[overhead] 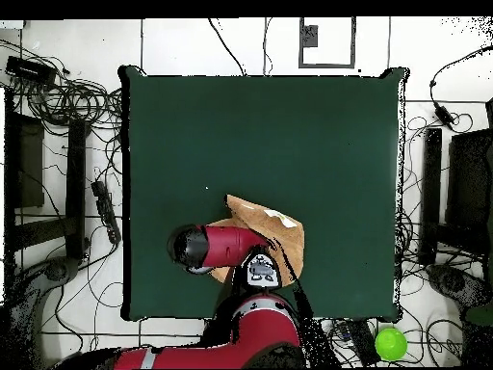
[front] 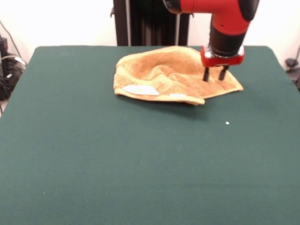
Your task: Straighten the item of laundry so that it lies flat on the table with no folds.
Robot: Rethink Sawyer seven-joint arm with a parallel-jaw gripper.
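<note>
Bare green desk (front: 140,168) fills the front view's foreground. Beyond it, near the far edge by the pedestal, the towel (front: 164,75) lies crumpled, its near hem folded over with white labels (front: 140,89) showing. Over the towel's right part the tool (front: 214,73) points down, its two fingers apart, open, tips at the cloth.

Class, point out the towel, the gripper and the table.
towel (front: 159,70): front view, its rumpled middle.
gripper (front: 214,73): front view, between the two dark fingertips.
table (front: 140,164): front view, bare green top.
</note>
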